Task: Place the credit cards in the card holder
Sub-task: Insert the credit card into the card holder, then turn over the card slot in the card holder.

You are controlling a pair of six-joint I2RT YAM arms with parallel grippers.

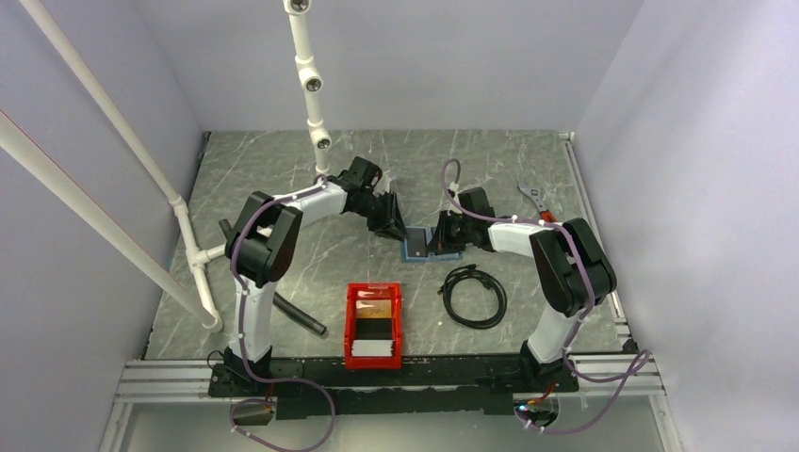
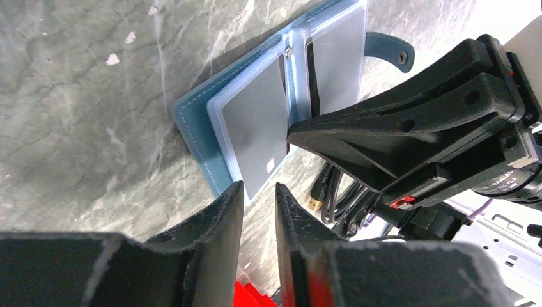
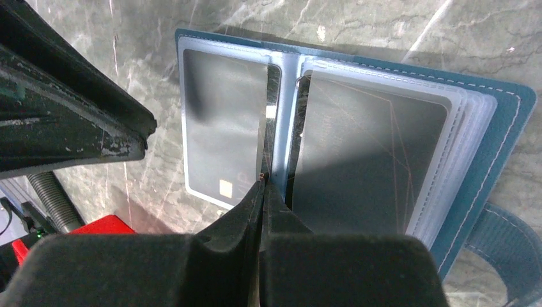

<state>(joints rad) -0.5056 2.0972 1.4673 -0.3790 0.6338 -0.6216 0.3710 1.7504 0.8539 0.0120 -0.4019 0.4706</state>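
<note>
holder (image 1: 421, 247): lying open on the table (image 1: 283, 188) between both grippers.
left gripper (image 2: 259, 192): fingers sitting a little apart, holding nothing, just by the gray card's end.
gray card (image 2: 255, 128): lying inside the holder's left pocket.
right gripper (image 3: 262, 188): fingers pressing tight together, tips pointing at the holder's middle fold.
other cards (image 1: 373, 347): lying in the red bin (image 1: 350, 325).

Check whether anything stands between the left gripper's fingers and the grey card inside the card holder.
Nothing visible does. The grey card lies inside the card holder's left pocket. The right gripper, fingers shut, sits at the holder's spine beside the card.
</note>
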